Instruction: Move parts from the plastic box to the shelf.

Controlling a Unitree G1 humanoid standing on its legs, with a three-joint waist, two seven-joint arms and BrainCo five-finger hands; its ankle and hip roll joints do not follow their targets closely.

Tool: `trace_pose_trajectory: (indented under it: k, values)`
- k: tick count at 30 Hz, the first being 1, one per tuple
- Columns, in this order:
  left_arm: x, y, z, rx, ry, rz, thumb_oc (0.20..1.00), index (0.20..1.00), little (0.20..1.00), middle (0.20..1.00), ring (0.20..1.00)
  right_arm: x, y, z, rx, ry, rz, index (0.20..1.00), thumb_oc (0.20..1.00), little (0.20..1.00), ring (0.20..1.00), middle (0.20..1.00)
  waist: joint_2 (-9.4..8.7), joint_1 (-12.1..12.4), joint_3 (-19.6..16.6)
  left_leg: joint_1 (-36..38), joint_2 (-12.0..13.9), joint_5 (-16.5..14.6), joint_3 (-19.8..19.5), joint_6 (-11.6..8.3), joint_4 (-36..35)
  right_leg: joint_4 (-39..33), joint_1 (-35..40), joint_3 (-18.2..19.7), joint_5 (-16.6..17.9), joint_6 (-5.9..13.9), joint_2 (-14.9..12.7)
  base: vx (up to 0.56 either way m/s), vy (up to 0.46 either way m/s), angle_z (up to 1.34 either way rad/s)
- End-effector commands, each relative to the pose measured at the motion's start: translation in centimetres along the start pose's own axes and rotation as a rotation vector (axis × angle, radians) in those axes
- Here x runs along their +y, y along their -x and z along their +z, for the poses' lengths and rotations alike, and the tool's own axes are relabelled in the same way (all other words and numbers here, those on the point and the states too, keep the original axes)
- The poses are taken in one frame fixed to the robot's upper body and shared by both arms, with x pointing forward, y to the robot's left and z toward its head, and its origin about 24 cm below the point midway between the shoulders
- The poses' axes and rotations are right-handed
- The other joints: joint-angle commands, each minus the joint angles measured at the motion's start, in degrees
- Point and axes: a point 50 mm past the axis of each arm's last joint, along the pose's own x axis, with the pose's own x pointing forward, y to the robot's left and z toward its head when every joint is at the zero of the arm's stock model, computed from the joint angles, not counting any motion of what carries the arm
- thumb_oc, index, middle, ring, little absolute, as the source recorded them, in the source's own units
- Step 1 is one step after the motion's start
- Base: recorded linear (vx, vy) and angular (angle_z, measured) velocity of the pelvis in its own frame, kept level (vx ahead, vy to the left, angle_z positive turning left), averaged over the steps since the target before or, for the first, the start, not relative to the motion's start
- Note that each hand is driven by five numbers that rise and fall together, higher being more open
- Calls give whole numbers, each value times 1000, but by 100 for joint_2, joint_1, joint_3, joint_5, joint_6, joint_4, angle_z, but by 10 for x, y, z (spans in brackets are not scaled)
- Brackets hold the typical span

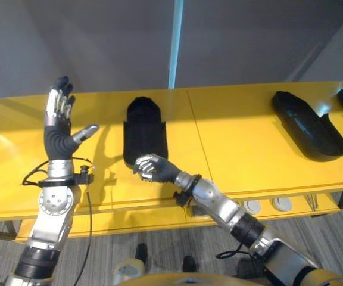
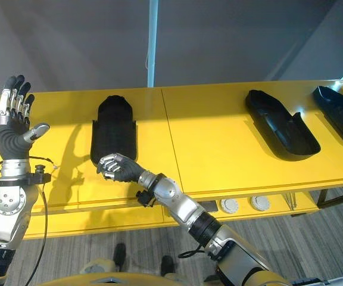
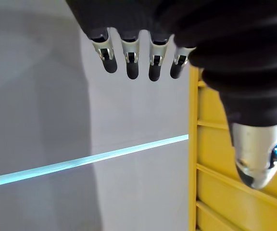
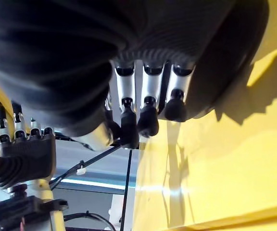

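I've got my right hand (image 1: 153, 168) curled empty just by the black part (image 1: 145, 131) on the yellow shelf (image 1: 249, 149), just closed; my left hand (image 1: 61, 128) is raised, fingers spread.

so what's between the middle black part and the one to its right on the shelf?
Nothing: bare yellow shelf between the middle black part and the right black part, in the left eye view.

Left hand (image 1: 59, 134) raised, fingers straight; right hand (image 1: 153, 168) curled.
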Motion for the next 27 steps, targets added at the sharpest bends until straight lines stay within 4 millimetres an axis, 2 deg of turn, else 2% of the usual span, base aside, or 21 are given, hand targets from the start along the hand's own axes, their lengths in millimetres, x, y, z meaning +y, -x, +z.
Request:
trace_pose_trajectory:
  k: [1,12,18,21,22,23,24,25,26,27]
  values:
    - [1,-1,1,-21,-1,-8,1000,1000,1000,1000,1000,0,-8,7,-55,10,-58,200,200,200,200,200,-89,89,-145,277,269,-781,337,-250,408,899,-11,111,-979,388,-294,0,0,0]
    - [-1,2,-5,19,17,-2,1000,1000,1000,1000,1000,-18,-16,18,-86,90,-139,200,200,200,200,200,-101,172,-170,288,274,-779,263,-236,405,871,55,39,-992,374,-291,5,-1,2]
    - [-1,1,-6,21,20,-1,1000,1000,1000,1000,1000,-21,-10,31,-146,88,-137,200,200,200,200,200,-106,155,-167,282,266,-782,257,-231,403,873,47,26,-987,382,-299,4,5,3]
    - [0,-1,-4,5,8,9,1000,1000,1000,1000,1000,-21,-2,61,-279,114,-105,200,200,200,200,200,-114,97,-170,230,282,-739,301,-232,411,869,-19,52,-925,393,-297,-42,16,1]
    - [-1,-1,-3,-3,7,9,1000,1000,1000,1000,1000,-21,3,76,-352,96,-91,200,200,200,200,200,-117,57,-168,225,282,-743,322,-233,416,869,-32,67,-920,399,-299,0,0,0]
    - [0,-3,0,-19,0,9,1000,1000,1000,1000,1000,-22,14,100,-475,71,-87,200,200,200,200,200,-135,-24,-166,225,286,-752,359,-231,425,877,-58,112,-912,410,-290,-18,39,-2]
    - [-1,-4,1,-27,-1,7,1000,1000,1000,1000,1000,-25,21,113,-540,64,-98,200,200,200,200,200,-138,-62,-171,229,287,-763,388,-229,427,884,-75,139,-908,419,-289,-9,29,-6]
    - [-1,-4,1,-27,0,7,1000,1000,1000,1000,1000,-25,21,113,-540,64,-98,200,200,200,200,200,-138,-61,-171,230,287,-764,389,-229,427,885,-75,140,-908,419,-289,21,57,-6]
    - [-1,-5,4,-44,-7,-6,1000,1000,1000,1000,1000,-32,37,130,-641,47,-154,200,200,200,200,200,-149,-164,-184,275,287,-835,450,-215,437,898,-63,184,-941,445,-303,23,42,-5]
    - [-1,-5,4,-44,-7,-6,1000,1000,1000,1000,1000,-32,37,130,-641,47,-154,200,200,200,200,200,-149,-164,-184,275,287,-835,450,-215,437,898,-63,184,-941,445,-303,-4,64,-21]
